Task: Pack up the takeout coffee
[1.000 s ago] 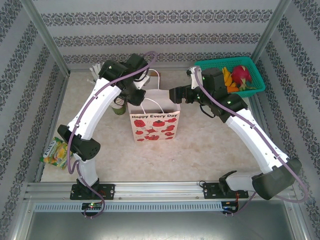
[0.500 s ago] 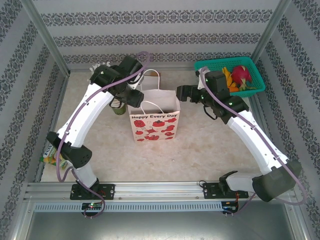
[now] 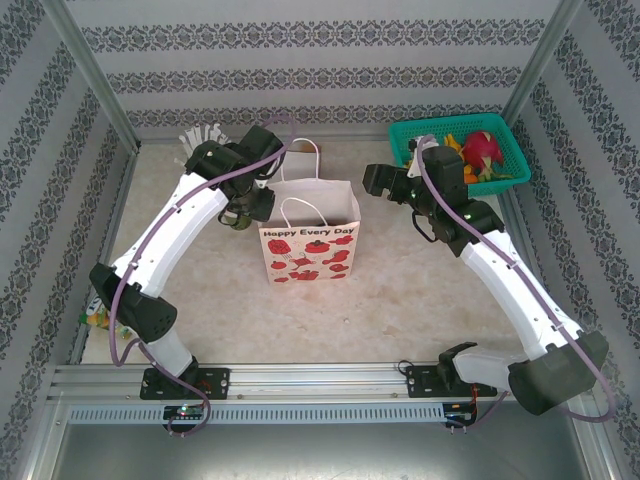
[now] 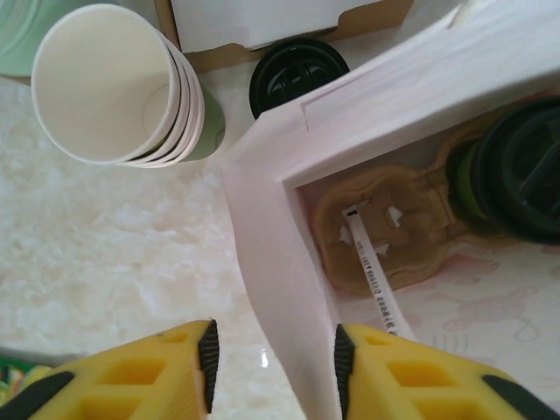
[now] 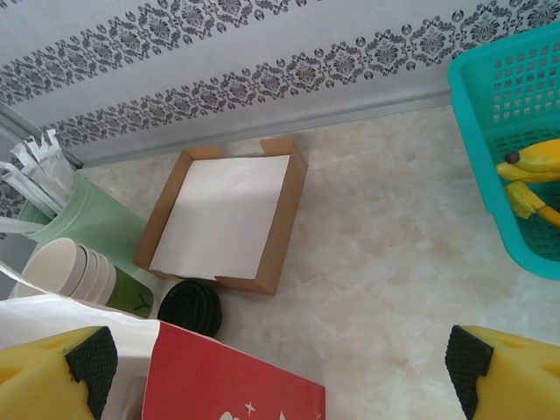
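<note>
The takeout coffee [image 4: 523,166], black lid over a greenish body, stands inside the white paper bag [image 3: 310,245] in a brown cup carrier [image 4: 389,223]. A white wrapped stick [image 4: 372,267] lies across the carrier. My left gripper [image 4: 276,359] is at the bag's left rim [image 3: 262,200]. Its jaws stand apart astride the bag's wall [image 4: 280,280], with a gap on the left side. My right gripper [image 5: 280,363] hangs wide open to the right of the bag's rear right corner [image 3: 372,180], nothing between its fingers.
Behind the bag on the left are a stack of cream cups [image 4: 114,87], a pile of black lids [image 4: 297,74], a green cup of wrapped sticks [image 5: 79,219] and a cardboard tray [image 5: 223,219]. A teal basket [image 3: 440,128] of fruit sits back right. A snack packet [image 3: 97,312] lies far left.
My left gripper has shifted a little to the left at the bag's left rim, jaws parted. My right gripper has pulled away from the bag's right rim toward the back right.
</note>
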Controlling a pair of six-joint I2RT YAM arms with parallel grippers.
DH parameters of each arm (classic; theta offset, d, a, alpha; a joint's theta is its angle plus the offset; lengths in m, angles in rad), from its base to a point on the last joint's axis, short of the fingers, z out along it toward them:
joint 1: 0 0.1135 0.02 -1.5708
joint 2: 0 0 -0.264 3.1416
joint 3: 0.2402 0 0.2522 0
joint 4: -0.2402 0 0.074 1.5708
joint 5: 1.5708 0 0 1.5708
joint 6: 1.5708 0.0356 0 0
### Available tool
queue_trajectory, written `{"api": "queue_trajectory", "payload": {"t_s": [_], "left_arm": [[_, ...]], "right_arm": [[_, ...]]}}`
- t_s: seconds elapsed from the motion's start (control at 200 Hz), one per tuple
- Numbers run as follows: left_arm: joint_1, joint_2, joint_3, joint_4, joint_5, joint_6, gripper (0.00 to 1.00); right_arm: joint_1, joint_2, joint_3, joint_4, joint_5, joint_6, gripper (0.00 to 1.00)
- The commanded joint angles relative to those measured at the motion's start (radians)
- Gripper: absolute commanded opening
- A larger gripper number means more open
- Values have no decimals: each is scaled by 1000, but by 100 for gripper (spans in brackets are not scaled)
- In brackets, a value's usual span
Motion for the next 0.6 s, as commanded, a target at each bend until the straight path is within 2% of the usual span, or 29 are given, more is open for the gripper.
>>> {"api": "queue_trajectory", "payload": {"t_s": [0.0, 0.095, 0.165, 0.345, 0.594], "left_arm": [[10, 3, -6, 36, -28, 4, 33], [10, -4, -12, 44, -46, 9, 26], [10, -11, -21, 56, -58, 4, 17], [10, -44, -52, 69, -88, -20, 0], [27, -119, -105, 19, -94, -60, 0]], "right_arm": [[-14, 8, 6, 26, -13, 37, 98], [-22, 55, 38, -6, -32, 72, 98], [-24, 88, 51, -6, -41, 88, 98], [-24, 173, 92, 9, -81, 50, 98], [-25, 333, 169, 33, -135, -6, 98]]}}
